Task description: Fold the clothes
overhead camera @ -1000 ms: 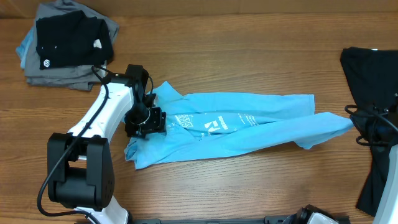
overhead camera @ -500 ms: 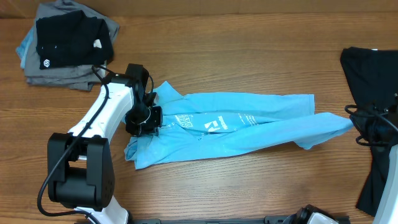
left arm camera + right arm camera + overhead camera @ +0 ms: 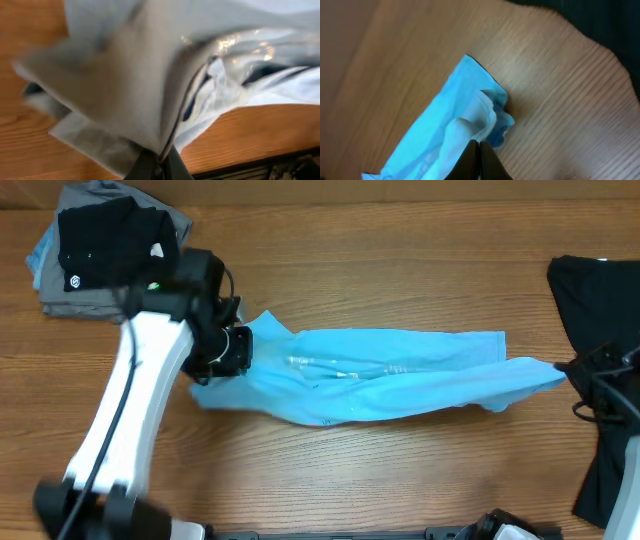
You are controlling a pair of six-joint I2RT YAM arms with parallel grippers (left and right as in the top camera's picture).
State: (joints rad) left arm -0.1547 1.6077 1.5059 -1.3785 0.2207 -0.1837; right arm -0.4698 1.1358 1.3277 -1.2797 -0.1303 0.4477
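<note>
The left pincer (image 3: 159,159) is pressed together on one end of the light blue T-shirt (image 3: 400,375). The right pincer (image 3: 479,147) pinches its far end, and the cloth stretches between them over the counter (image 3: 400,270).

Brown wood-grain table (image 3: 400,270) fills view; plank seams visible; soft even light.

Tee (image 3: 400,370) I've got is light blue, faint white print across the middle. Table (image 3: 400,260) is brown wood grain. Shirt (image 3: 110,240) is black with a tiny white logo, pile (image 3: 80,300) under it grey. My left arm (image 3: 128,400) is white, cloth (image 3: 595,290) on the right black.
</note>
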